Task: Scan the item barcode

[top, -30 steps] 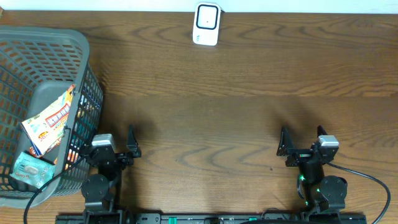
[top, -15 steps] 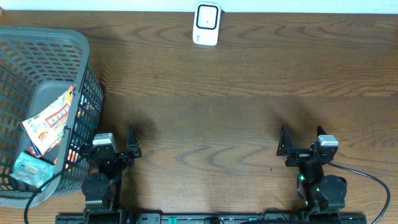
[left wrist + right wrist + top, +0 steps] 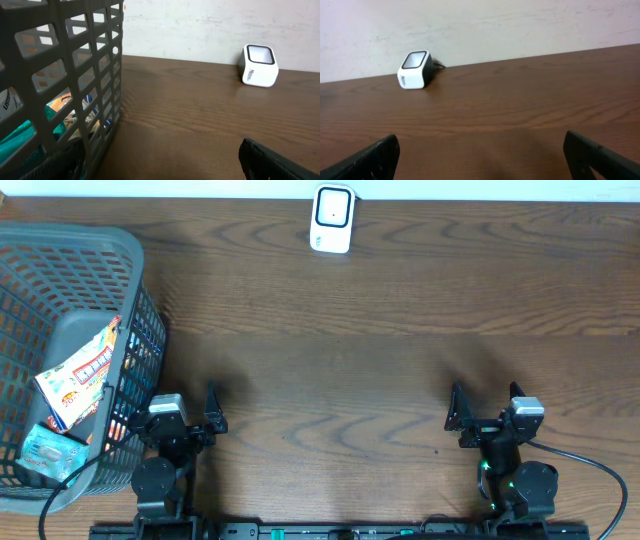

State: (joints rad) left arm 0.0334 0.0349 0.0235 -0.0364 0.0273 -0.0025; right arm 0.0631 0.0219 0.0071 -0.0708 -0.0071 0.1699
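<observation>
Barely begun: both arms of the scanning rig sit at the near edge of the desk (image 3: 380, 350). The left arm (image 3: 160, 450) is just beside the grey mesh basket (image 3: 70, 240), and the right arm (image 3: 510, 455) is well apart from it on the other side. Each arm's jaws are spread as wide as they go and have hold of nothing; only bare wood shows between the fingers in either wrist view. The goods to be scanned lie inside the basket at the desk's left end: a bright printed packet (image 3: 85, 375) propped against the basket's wall, and a pale teal packet (image 3: 48, 450) beside it, nearer the robot. Which of the two is meant for scanning cannot be told, and no barcode is visible on either. The white barcode scanner (image 3: 332, 218) sits at the far edge, by the wall, its dark window on top and nothing near it. By the look of things, every step is left to do: reaching into the basket, lifting a packet out, carrying it across and presenting its barcode to the scanner's window.
</observation>
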